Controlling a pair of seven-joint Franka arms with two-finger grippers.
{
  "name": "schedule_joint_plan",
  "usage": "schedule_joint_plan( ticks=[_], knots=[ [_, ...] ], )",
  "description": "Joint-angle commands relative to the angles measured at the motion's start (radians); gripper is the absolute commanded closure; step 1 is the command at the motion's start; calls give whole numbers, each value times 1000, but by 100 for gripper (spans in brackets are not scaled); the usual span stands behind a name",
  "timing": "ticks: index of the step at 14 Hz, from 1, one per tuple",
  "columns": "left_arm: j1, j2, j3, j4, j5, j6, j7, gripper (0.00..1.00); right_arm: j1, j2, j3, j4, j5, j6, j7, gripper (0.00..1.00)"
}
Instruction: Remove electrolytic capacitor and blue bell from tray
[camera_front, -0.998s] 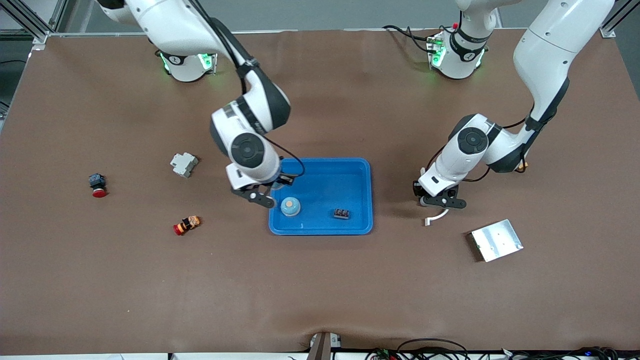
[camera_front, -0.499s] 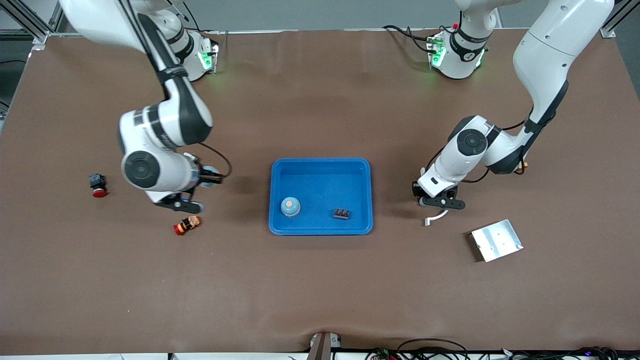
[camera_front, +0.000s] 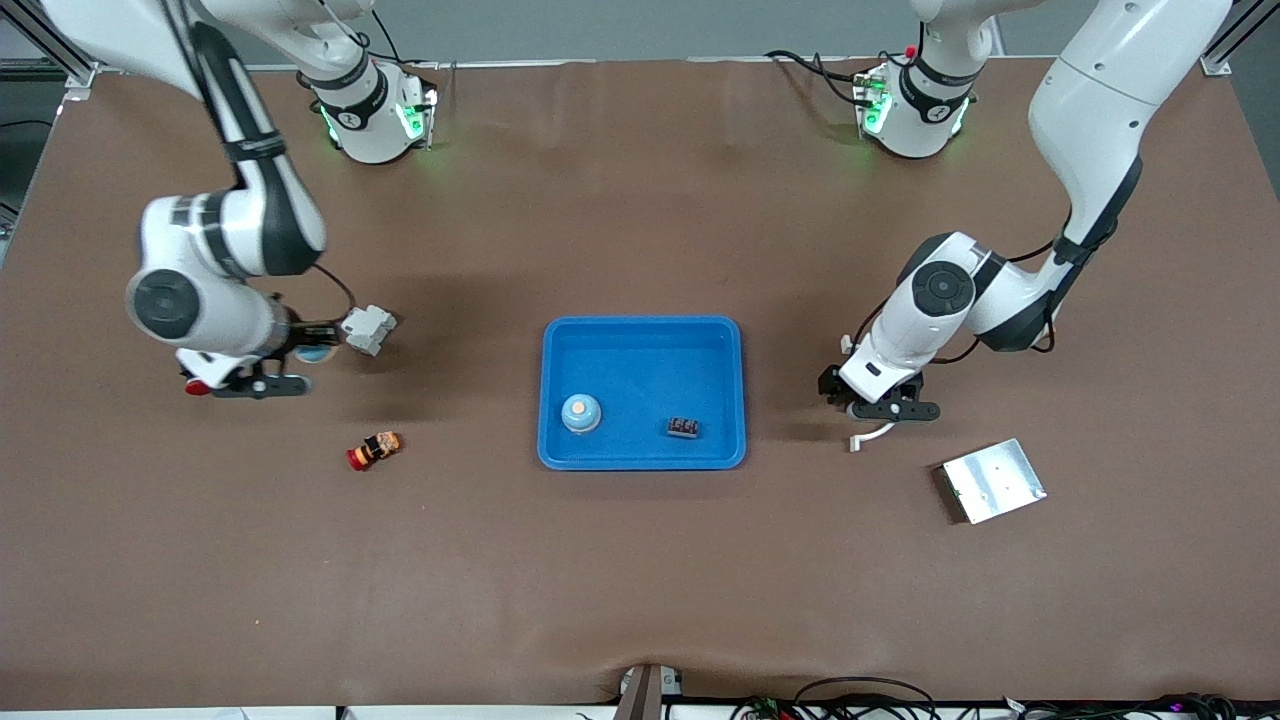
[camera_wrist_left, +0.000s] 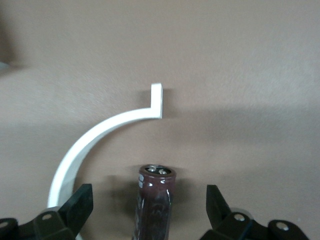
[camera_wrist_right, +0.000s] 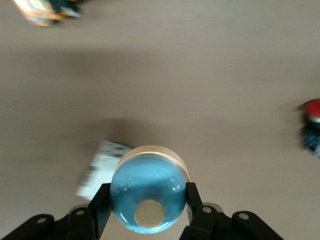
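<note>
Left gripper (camera_wrist_left: 147, 194) has just let go: its jaws now stand wide, with the dark electrolytic capacitor (camera_wrist_left: 156, 200) between them and touched by neither. It sits off the tray (camera_front: 742, 392), on the worktop (camera_front: 640, 580) beside a white curved piece (camera_wrist_left: 100, 135) toward the left arm's end, so that half looks done.

Right gripper (camera_wrist_right: 147, 196) has swung away from the tray and is now over the worktop by a grey block (camera_front: 368, 328), jaws clamped on a blue bell (camera_wrist_right: 145, 182) — out of the tray but not yet set down.

Count:
- blue bells, 2 — the other bell (camera_front: 581, 412) is in the tray
- capacitor, 1
- tray, 1
- black block (camera_front: 683, 428), 1, in the tray
- metal plate (camera_front: 993, 480), 1
- red buttons, 2: one (camera_front: 197, 386) part-hidden, one (camera_front: 373, 450) w/ orange body
</note>
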Motion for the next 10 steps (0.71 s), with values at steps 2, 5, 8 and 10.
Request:
schedule_joint_plan(
  ticks=[2, 5, 8, 10],
  knots=[
    [9, -68, -34, 31, 2, -85, -35, 0, -227, -17, 21, -47, -14, 117, -341, 100],
    [12, -89, -63, 113, -113, -196, -84, 0, -295, 38, 21, -52, -14, 189, -431, 100],
    [7, -103, -86, 198, -210, -283, -135, 0, -297, 72, 23, -99, -14, 278, -429, 100],
    [-5, -95, -94, 271, -259, -361, -237, 0, -295, 97, 23, -98, -14, 290, -432, 100]
  ],
)
